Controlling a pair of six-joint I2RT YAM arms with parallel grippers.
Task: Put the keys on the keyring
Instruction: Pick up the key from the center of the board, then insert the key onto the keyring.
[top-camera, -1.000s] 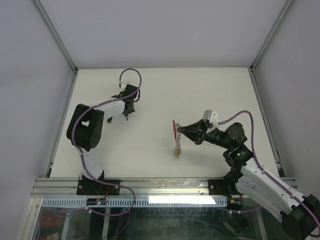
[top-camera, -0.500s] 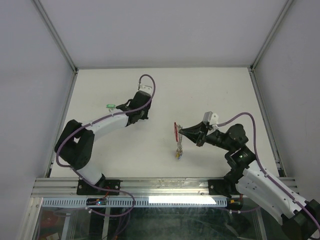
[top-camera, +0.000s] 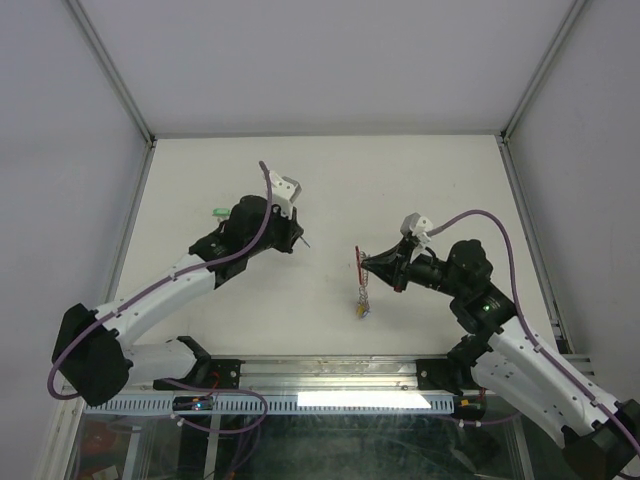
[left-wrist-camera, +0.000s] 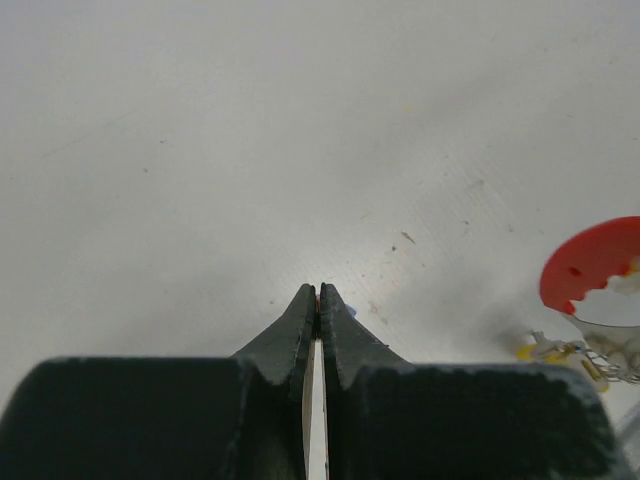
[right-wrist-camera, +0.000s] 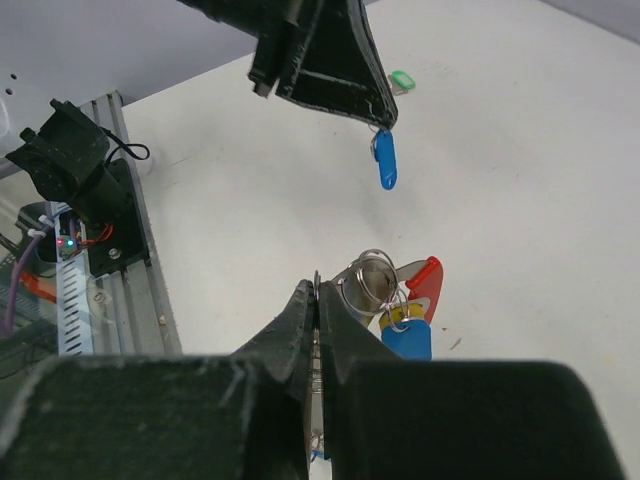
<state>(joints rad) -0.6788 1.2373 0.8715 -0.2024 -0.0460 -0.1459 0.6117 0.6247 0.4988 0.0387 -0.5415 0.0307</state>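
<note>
**Spotter A:** Your left gripper (top-camera: 298, 238) is clenched on the blue key (right-wrist-camera: 385, 160). It pinches the top end, so the smooth plastic head hangs straight down with its long axis vertical.

**Spotter B:** Your right gripper (right-wrist-camera: 317, 292) is clamped on the keyring (right-wrist-camera: 385, 295), nipping the thin silvery metal ring (right-wrist-camera: 368, 272). The red arc (right-wrist-camera: 427, 278) and the blue tag (right-wrist-camera: 405, 338) dangle beside it.

**Spotter A:** Here is what your move turns on. The ring lies to the left gripper's right, across an open gap above the table (top-camera: 420, 180). The two tips point roughly at each other, and the key is not on the ring.

**Spotter B:** Your left arm carries the key, so I judge it should be the one to close in. You must bring the key's top to the ring's opening, and I cannot make out that opening.

**Spotter A:** A green key (top-camera: 220, 211) lies flat on the table beyond your left arm, nearer that arm.

**Spotter B:** Stiff wire against slick plastic: the hanging key may swing.
</note>
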